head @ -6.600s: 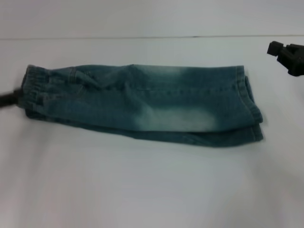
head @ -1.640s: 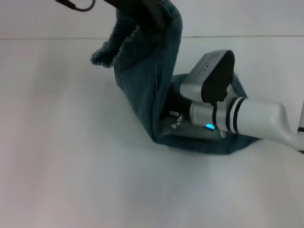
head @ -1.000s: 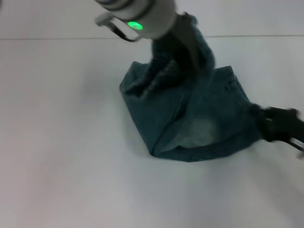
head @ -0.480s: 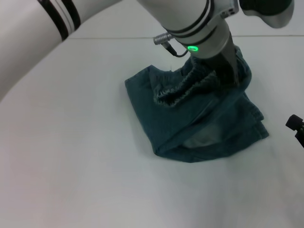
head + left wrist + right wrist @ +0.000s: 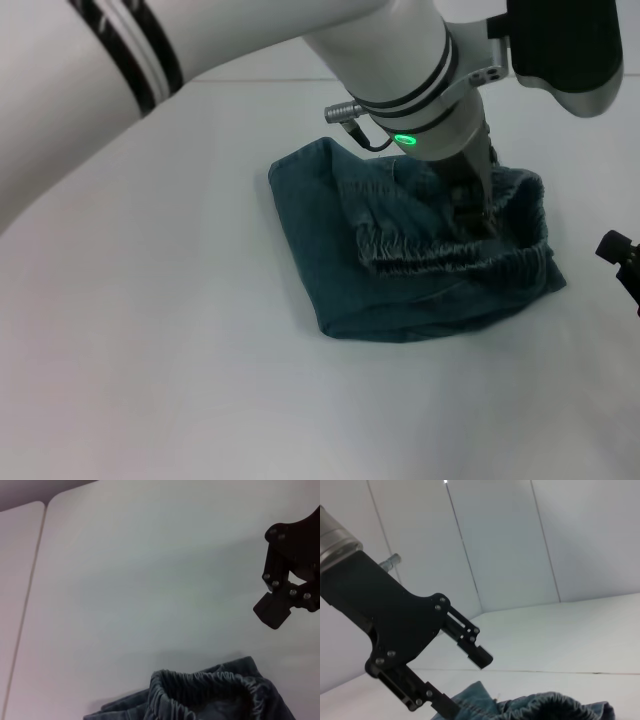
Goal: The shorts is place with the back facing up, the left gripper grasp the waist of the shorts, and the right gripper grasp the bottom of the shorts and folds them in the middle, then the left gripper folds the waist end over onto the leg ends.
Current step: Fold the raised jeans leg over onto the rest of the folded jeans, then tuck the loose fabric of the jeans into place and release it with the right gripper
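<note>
Head view, entries ordered near to far, all placed relative to the shorts (image 5: 400, 270).

1. Table (image 5: 150, 380): white surface, on which the shorts are laid as a compact folded bundle.

2. Shorts: blue denim, doubled lengthwise and folded again across. The waist (image 5: 450, 255), a ruffled elastic band, is seen lying on top at the bundle's right side, over the place where the leg ends are judged to be; the hems themselves are hidden beneath it.

3. Left gripper (image 5: 478, 205): reached across from the left and held just above the waist band. In the right wrist view its fingers (image 5: 475, 652) are shown spread apart above the denim, so the cloth is judged released or very nearly so.

4. Right gripper (image 5: 622, 258): parked just beside the right edge of the shorts, clear of the cloth. Only part is shown; its fingers are closed.

Progress: both folds are judged laid. Only withdrawal of the left arm is left.
</note>
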Robot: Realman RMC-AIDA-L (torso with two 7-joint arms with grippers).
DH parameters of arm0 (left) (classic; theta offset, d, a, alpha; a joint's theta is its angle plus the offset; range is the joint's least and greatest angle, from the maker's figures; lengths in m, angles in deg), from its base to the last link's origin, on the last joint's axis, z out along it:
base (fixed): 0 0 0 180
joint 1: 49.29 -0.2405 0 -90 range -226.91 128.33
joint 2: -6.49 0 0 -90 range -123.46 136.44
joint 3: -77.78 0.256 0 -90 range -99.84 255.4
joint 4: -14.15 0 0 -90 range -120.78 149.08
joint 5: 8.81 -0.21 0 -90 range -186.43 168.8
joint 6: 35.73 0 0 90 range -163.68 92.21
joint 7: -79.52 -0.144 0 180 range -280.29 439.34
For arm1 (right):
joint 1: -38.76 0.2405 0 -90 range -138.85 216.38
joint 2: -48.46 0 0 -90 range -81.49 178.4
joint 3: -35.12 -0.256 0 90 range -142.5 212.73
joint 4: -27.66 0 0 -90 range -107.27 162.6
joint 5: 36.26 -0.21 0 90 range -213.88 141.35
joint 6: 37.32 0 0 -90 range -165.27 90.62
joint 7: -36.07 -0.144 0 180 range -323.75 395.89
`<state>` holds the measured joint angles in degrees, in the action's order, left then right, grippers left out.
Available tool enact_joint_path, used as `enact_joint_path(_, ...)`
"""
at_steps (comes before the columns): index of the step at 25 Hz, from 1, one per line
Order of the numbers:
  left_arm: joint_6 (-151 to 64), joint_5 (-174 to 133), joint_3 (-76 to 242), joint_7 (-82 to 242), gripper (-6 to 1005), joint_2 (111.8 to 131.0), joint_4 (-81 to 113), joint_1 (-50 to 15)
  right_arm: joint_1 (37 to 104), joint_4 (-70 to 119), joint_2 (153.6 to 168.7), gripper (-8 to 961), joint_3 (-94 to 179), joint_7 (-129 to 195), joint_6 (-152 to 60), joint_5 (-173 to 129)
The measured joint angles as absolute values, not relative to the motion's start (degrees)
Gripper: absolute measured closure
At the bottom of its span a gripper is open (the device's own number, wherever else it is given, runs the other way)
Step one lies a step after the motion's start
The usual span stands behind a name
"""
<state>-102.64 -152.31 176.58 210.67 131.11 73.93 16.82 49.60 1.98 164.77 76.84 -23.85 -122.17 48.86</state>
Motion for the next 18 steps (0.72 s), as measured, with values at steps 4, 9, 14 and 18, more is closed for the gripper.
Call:
enact_joint_path(4,-102.3,-152.7,175.4,210.6,238,130.91,79.1,13.1,49.7,1.0,164.77,952,76.9,-23.9,-122.8,49.7)
enact_joint_path(9,-101.8,-149.6,170.3,209.3,127,130.86,90.5,2.3,49.2,-7.2,165.63,952,76.7,-26.1,-126.0,54.1)
enact_joint_path(14,-96.9,-137.9,165.7,201.4,62,131.02,98.5,-15.5,49.5,-23.9,167.78,922,76.8,-36.4,-126.8,60.6)
enact_joint_path(18,-97.5,-121.7,158.2,188.4,63,131.13,96.7,-26.7,52.0,-35.8,168.41,804,78.3,-46.1,-126.6,67.3)
